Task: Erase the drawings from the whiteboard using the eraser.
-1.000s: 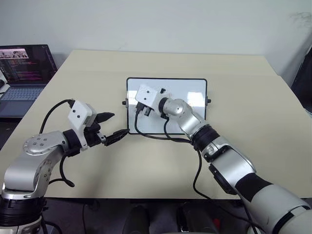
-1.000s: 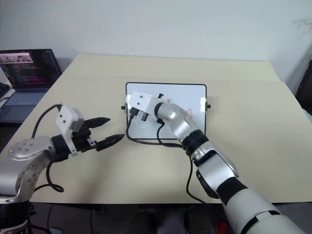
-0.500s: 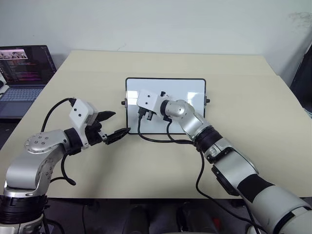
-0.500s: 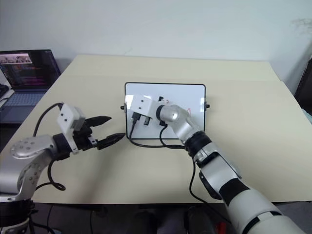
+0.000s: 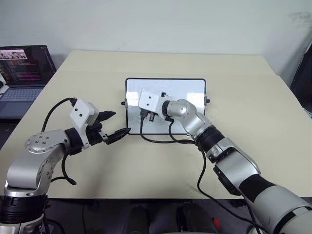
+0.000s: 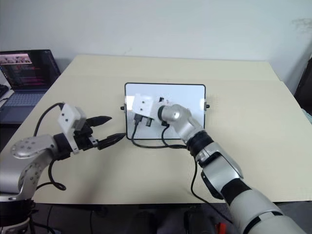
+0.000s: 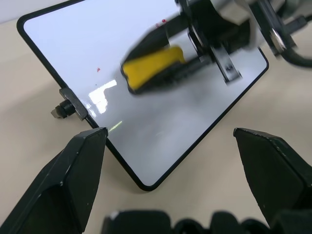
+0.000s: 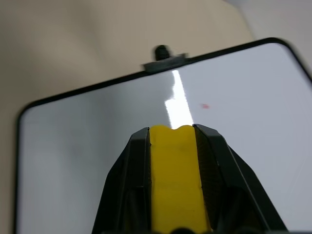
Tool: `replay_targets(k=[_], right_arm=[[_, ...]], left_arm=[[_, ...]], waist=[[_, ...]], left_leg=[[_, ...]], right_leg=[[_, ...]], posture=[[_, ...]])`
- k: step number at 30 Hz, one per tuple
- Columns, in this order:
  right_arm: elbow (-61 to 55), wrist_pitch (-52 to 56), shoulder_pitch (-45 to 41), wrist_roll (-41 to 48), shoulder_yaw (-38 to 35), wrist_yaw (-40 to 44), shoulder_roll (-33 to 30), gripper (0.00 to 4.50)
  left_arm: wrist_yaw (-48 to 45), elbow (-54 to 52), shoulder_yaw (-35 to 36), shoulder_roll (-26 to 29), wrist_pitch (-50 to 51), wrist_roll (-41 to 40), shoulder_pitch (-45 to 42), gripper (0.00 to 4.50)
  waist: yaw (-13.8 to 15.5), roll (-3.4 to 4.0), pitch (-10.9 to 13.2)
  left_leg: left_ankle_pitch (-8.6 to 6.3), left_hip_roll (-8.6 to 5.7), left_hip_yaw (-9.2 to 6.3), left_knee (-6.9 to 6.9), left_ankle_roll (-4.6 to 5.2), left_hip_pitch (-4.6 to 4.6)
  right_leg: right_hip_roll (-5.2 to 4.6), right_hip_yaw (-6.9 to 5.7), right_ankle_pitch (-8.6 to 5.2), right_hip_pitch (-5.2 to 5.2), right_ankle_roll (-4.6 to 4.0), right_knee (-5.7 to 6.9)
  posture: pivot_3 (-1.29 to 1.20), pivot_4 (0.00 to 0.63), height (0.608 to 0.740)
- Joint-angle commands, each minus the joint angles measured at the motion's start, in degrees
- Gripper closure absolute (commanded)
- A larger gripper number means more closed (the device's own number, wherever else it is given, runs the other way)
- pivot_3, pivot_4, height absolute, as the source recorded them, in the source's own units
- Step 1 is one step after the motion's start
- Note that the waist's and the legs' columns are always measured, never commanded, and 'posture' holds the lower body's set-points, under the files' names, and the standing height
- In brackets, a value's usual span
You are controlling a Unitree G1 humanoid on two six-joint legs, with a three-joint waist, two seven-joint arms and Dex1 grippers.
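Right arm: reaches across the glossy white black-framed whiteboard (image 5: 165, 105).
Right gripper (image 8: 171, 141): pinching the small yellow block eraser (image 7: 152, 67).
Left gripper (image 5: 113, 125): fingers spread, beside the whiteboard's near-left corner.

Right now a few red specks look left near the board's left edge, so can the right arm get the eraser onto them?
Probably yes: the right pincer holds the eraser over the whiteboard, nothing between it and the specks.

Yellow eraser (image 8: 175, 183); glossy white whiteboard (image 7: 136, 141), seemingly red-specked.

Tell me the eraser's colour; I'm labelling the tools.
Yellow. The eraser shows best in the right wrist view, clamped between the right gripper's black fingers.
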Motion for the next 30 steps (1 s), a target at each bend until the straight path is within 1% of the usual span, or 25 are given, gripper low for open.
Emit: replay_targets(k=[1, 4, 9, 12, 17, 18, 21, 23, 25, 27, 30], right_arm=[[2.4, 0.8, -1.0, -0.3, -1.7, -4.4, 0.7, 3.53], [4.5, -2.1, -3.9, 0.1, -3.6, -9.4, 2.1, 3.53], [8.9, -5.3, -7.1, 0.0, -4.2, -13.5, 3.8, 3.53], [11.3, -5.1, -8.0, -0.3, -3.7, -12.1, 4.3, 3.53], [10.6, -3.0, -5.6, -1.0, -1.1, -3.9, 3.8, 3.53], [10.2, -2.9, -5.3, -1.1, -1.0, -3.7, 3.8, 3.53], [10.1, -3.6, -5.6, -1.5, -1.4, -6.6, 3.8, 3.53], [10.9, -4.7, -7.3, -1.5, -2.8, -11.8, 3.7, 3.53], [11.8, -5.4, -8.8, -1.2, -3.9, -15.3, 3.4, 3.53], [12.4, -5.6, -9.1, -0.9, -4.1, -15.5, 3.3, 3.53], [11.9, -4.5, -7.7, -0.4, -3.3, -10.9, 3.5, 3.53]], left_arm=[[0.1, -0.7, 1.6, 0.7, -0.9, -0.1, -0.5, 0.00], [0.2, -0.7, 1.7, 0.8, -0.9, 0.0, -0.5, 0.00], [0.4, -1.0, 1.6, 0.7, -0.8, 0.0, -0.3, 0.00], [0.4, -1.0, 1.6, 0.6, -0.9, 0.0, -0.4, 0.00], [0.5, -0.8, 1.6, 0.6, -0.9, 0.1, -0.5, 0.00], [0.5, -0.8, 1.5, 0.5, -0.9, 0.1, -0.5, 0.00], [0.4, -0.9, 1.4, 0.5, -0.8, 0.0, -0.5, 0.00], [0.3, -0.9, 1.3, 0.5, -0.8, 0.0, -0.6, 0.00], [0.2, -0.8, 1.2, 0.5, -0.8, 0.0, -0.8, 0.00], [0.2, -0.7, 1.1, 0.5, -0.8, 0.0, -0.9, 0.00], [0.1, -0.6, 1.0, 0.5, -0.9, 0.0, -1.0, 0.00]], waist=[[0.0, 0.00, 0.0], [0.0, 0.03, 0.0], [0.0, 0.03, 0.0], [0.0, 0.02, 0.1], [0.0, 0.02, 0.0], [0.0, 0.02, 0.0], [0.0, 0.02, 0.0], [0.0, 0.03, 0.1], [0.1, 0.03, 0.1], [0.1, 0.03, 0.1], [0.1, 0.03, 0.1]], left_leg=[[0.00, 0.00, 0.00, 0.00, 0.00, 0.00], [0.00, 0.00, 0.01, 0.01, 0.00, 0.00], [-0.01, 0.00, 0.02, -0.02, -0.01, -0.20], [-0.03, 0.00, 0.01, -0.06, -0.03, -0.31], [-0.04, 0.02, 0.00, -0.13, -0.03, -0.30], [-0.04, 0.02, -0.01, -0.12, -0.03, -0.29], [-0.04, 0.02, -0.01, -0.11, -0.03, -0.28], [-0.04, 0.02, -0.01, -0.10, -0.03, -0.28], [-0.03, 0.02, -0.01, -0.10, -0.04, -0.28], [-0.03, 0.01, -0.02, -0.09, -0.04, -0.31], [-0.04, -0.01, 0.00, -0.09, -0.04, -0.33]], right_leg=[[0.01, 0.00, 0.00, 0.00, 0.00, 0.00], [0.03, 0.00, 0.00, -0.01, 0.00, 0.00], [0.02, -0.03, -0.01, -0.12, -0.06, -0.07], [0.00, 0.00, -0.01, -0.24, -0.06, -0.10], [-0.01, -0.02, -0.02, -0.25, -0.09, -0.10], [-0.01, -0.02, -0.02, -0.24, -0.09, -0.09], [-0.01, -0.02, -0.02, -0.24, -0.09, -0.06], [-0.01, -0.04, -0.02, -0.24, -0.09, -0.06], [-0.01, -0.06, -0.02, -0.24, -0.09, -0.05], [-0.01, -0.08, -0.02, -0.24, -0.09, -0.05], [-0.03, -0.07, -0.03, -0.24, -0.09, -0.09]], posture=[[0.00, 0.150, 0.740], [0.00, 0.150, 0.740], [0.00, 0.150, 0.740], [0.00, 0.150, 0.740], [0.00, 0.150, 0.740], [0.00, 0.150, 0.740], [0.00, 0.150, 0.740], [0.00, 0.150, 0.740], [0.00, 0.150, 0.740], [0.00, 0.150, 0.740], [0.00, 0.150, 0.740]])
